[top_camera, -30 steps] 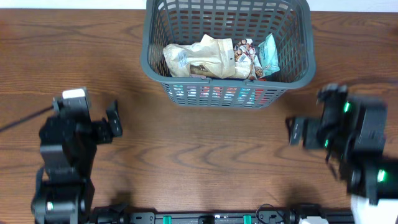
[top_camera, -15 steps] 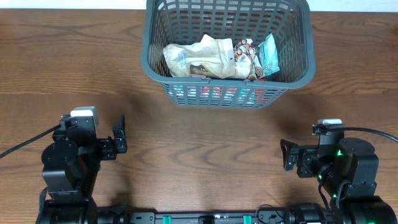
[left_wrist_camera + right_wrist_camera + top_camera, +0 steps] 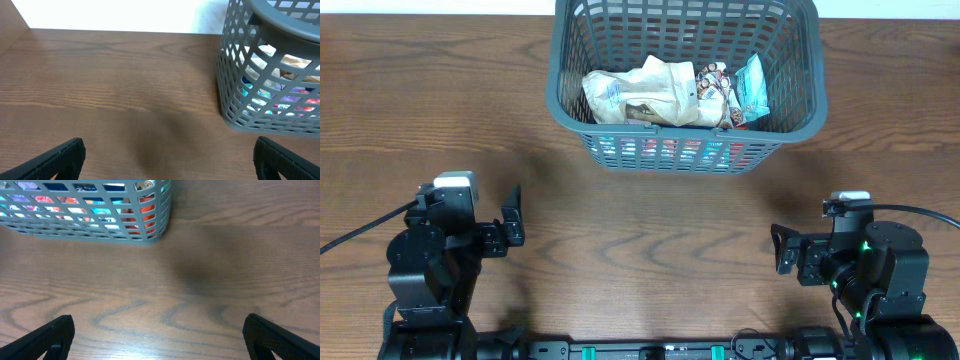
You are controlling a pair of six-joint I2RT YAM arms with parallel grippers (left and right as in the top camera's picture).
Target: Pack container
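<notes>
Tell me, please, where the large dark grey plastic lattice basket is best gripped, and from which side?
Probably the thick rim of the large dark grey plastic lattice basket, midway along its near long wall, coming down from above to straddle it. That rim is exposed, and the crinkled beige snack bag lies below it, inside.

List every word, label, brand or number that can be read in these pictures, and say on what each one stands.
No text can be read with certainty.
On the beige packet in the container: dark print, too small to read.
On the teal packet: print, blurred.
On the coloured wrappers behind the lattice wall: print, blurred in both wrist views.
</notes>
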